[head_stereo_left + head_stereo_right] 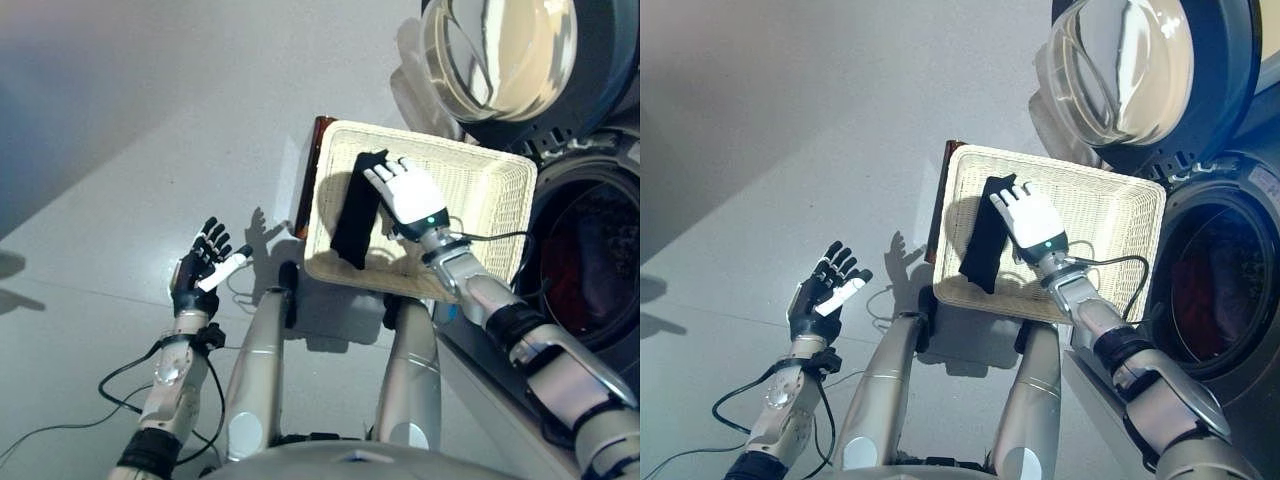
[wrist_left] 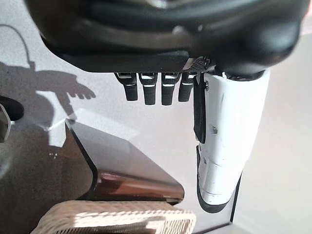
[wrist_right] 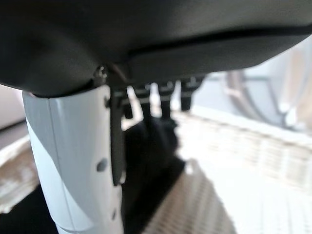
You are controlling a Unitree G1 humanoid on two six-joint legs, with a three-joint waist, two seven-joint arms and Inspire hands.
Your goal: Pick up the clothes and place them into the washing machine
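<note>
Left eye view: a white wicker basket stands on a dark brown stand on the grey floor, just beside the washer.
Cloth: one black cloth lies long and narrow in the left part of the basket, from near the far wall down toward the near wall.
Right hand: the right hand is over the basket, back side up, fingers straight and a little spread, pointing to the far left corner.
Cloth and right hand: the cloth is at the left edge of the hand; the fingertips reach over or beside its far end. From the head views it cannot be told whether they touch it.
Right wrist view: the black cloth shows just past the short dark fingers, on the woven basket bottom. The fingers are not curled round it, and the white thumb stands apart from them.
Left hand: the left hand is well apart from the basket, over the floor, palm open, fingers straight and spread, holding nothing.
Left wrist view: its fingers are in a straight row, the white thumb beside them.
Washer: the round door is swung open above the basket; the drum opening is dark, with something reddish inside.
</note>
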